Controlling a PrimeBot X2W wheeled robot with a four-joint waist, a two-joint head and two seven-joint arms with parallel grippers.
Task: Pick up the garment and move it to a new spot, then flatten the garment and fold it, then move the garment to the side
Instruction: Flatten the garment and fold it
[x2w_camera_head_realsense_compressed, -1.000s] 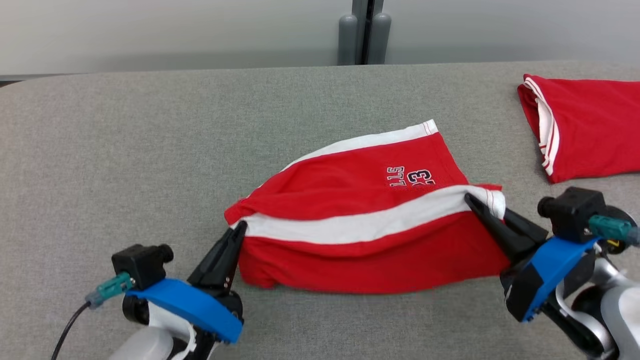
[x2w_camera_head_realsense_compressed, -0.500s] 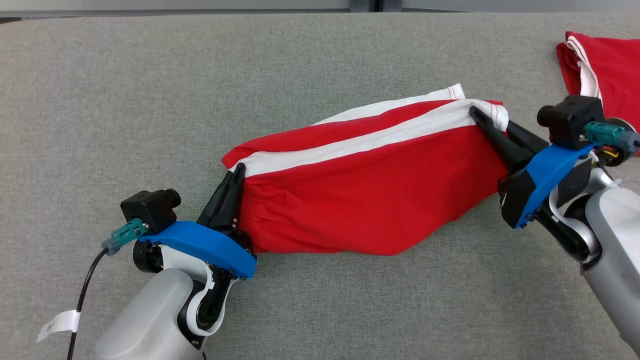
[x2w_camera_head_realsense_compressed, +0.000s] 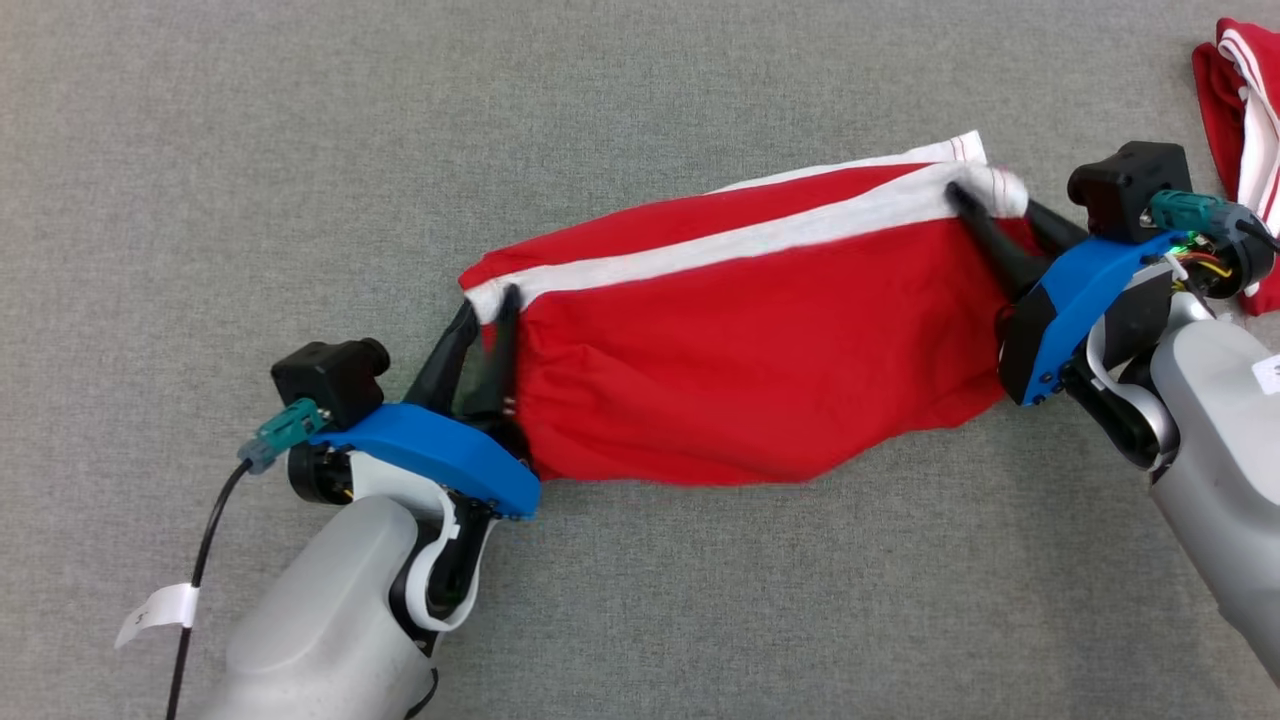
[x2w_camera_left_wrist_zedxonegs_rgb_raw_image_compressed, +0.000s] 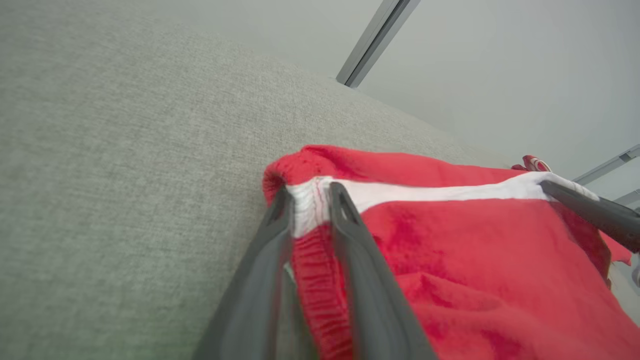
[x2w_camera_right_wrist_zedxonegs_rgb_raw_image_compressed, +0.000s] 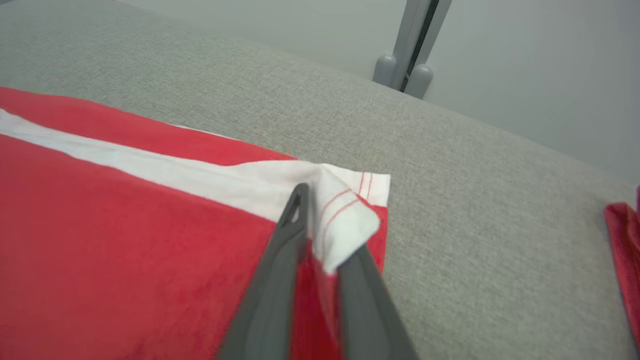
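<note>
Your left gripper (x2w_camera_head_realsense_compressed: 490, 300) is opening at the gathered end of the garment (x2w_camera_head_realsense_compressed: 740, 390). Your right gripper (x2w_camera_head_realsense_compressed: 985, 195) is starting to open at the opposite end, at the stitched corner of the white stripe (x2w_camera_head_realsense_compressed: 720, 245).

Beneath them the grey table (x2w_camera_head_realsense_compressed: 300, 150) spreads out on every side, so you have room to spread the garment out. The garment is red and is stretched between the two grippers near the middle of the table. Its striped upper edge is pulled nearly straight and its lower part is loose. I cannot tell whether that lower part touches the table. A back layer shows above the stripe toward the right end, so the cloth is doubled rather than one flat sheet. At the far right of the table lies a second red garment (x2w_camera_head_realsense_compressed: 1235, 100), well apart from the first one.

As I judge it, the pick-up is done and you are now letting the garment go. You have yet to smooth it out flat, fold it, and slide it to the side. At the right corner, only a small flap of white sits between those fingers, and it could slip under tension.
</note>
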